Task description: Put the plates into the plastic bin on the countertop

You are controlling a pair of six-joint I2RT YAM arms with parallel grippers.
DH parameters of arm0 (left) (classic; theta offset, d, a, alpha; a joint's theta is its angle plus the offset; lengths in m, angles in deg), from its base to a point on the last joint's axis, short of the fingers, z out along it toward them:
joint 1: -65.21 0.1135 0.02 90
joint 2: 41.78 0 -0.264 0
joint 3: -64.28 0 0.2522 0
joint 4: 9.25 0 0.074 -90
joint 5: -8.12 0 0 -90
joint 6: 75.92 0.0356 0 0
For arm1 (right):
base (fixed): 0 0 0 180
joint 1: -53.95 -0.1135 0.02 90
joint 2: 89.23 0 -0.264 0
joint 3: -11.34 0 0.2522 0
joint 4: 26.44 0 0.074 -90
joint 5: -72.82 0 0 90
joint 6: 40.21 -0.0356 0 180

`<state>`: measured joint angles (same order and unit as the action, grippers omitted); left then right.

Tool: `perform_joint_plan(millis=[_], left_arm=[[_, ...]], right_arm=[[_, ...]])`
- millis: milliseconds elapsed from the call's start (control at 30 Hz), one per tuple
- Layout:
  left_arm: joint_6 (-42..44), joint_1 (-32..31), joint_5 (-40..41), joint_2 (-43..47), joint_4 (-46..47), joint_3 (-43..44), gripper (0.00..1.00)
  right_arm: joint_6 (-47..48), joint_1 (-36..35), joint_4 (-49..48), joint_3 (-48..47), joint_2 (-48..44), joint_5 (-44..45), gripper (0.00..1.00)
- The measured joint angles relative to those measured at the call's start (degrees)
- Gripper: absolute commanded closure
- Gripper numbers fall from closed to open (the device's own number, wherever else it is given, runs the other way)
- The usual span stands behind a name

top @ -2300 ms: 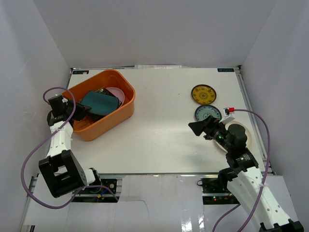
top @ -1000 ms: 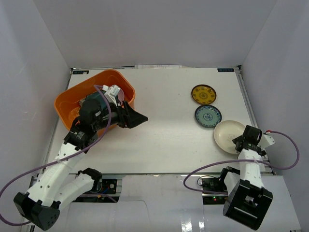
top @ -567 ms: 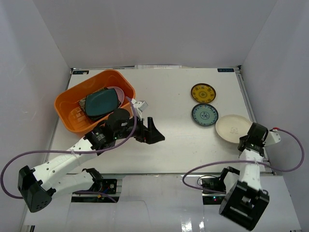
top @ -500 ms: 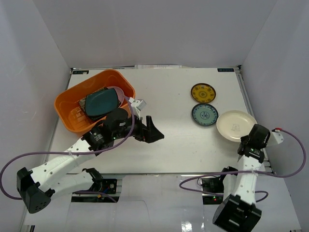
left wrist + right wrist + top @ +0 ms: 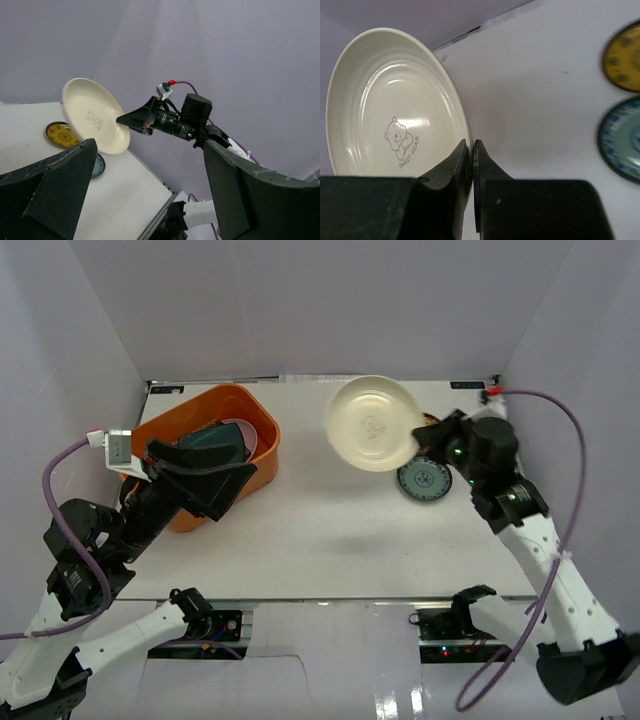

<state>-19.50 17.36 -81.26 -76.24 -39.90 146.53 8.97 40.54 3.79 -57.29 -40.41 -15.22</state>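
My right gripper (image 5: 420, 446) is shut on the rim of the cream plate (image 5: 372, 423), holding it tilted in the air above the back middle of the countertop (image 5: 330, 530). In the right wrist view the fingertips (image 5: 465, 150) pinch the cream plate's (image 5: 395, 110) edge. The orange plastic bin (image 5: 268, 440) stands at the back left with a teal plate (image 5: 205, 440) and a pink plate (image 5: 243, 430) inside. My left gripper (image 5: 235, 490) hangs open and empty over the bin's near side. A blue-patterned plate (image 5: 425, 481) and a yellow plate (image 5: 622, 65) lie at the right.
White walls enclose the countertop on three sides. The right arm's cable (image 5: 570, 440) loops along the right wall. In the left wrist view the raised cream plate (image 5: 95, 117) and the right gripper (image 5: 131, 119) show between my wide-spread left fingers (image 5: 260, 200).
The right gripper shut on the cream plate at the table's right edge and lifted it up and left to the back middle. The left arm rose up out of the bin and its gripper opened.
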Motion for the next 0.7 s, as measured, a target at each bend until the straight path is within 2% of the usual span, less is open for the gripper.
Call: perform_joint_plan(millis=[33, 100, 167, 267, 367, 400, 467, 600, 700], left_arm=[[0.2, 0.0, 1.0, 0.0, 0.2, 0.3, 0.02], [0.6, 0.0, 2.8, -0.4, 0.0, 0.4, 0.02], [1.2, 0.0, 4.3, -1.3, -0.8, 0.3, 0.02], [1.9, 0.0, 6.5, -1.8, -2.3, 0.1, 0.02], [2.5, 0.0, 8.4, -1.1, -3.1, -0.8, 0.02], [2.7, 0.0, 9.0, -0.8, -3.3, -0.9, 0.02], [3.0, 0.0, 9.8, -0.6, -3.5, -1.0, 0.02], [3.8, 0.0, 11.3, -0.5, -4.1, -1.0, 0.02], [4.4, 0.0, 12.1, -0.5, -4.2, -1.0, 0.02]], right_arm=[[1.0, -8.3, -0.4, -4.9, 6.3, 2.7, 0.92], [3.4, -19.4, -1.7, -16.0, 17.9, 4.2, 0.92], [5.6, -26.4, -3.6, -28.4, 31.3, 4.9, 0.92], [8.8, -31.4, -1.3, -47.4, 48.8, 5.6, 0.92], [11.5, -34.2, 2.0, -70.5, 66.9, 5.8, 0.92], [11.7, -34.7, 1.7, -75.1, 71.1, 5.7, 0.92], [12.3, -35.8, 1.5, -78.9, 76.7, 5.4, 0.92], [12.3, -37.3, -0.1, -76.1, 81.4, 4.8, 0.92], [12.1, -38.0, -0.5, -79.5, 86.9, 4.7, 0.92]])
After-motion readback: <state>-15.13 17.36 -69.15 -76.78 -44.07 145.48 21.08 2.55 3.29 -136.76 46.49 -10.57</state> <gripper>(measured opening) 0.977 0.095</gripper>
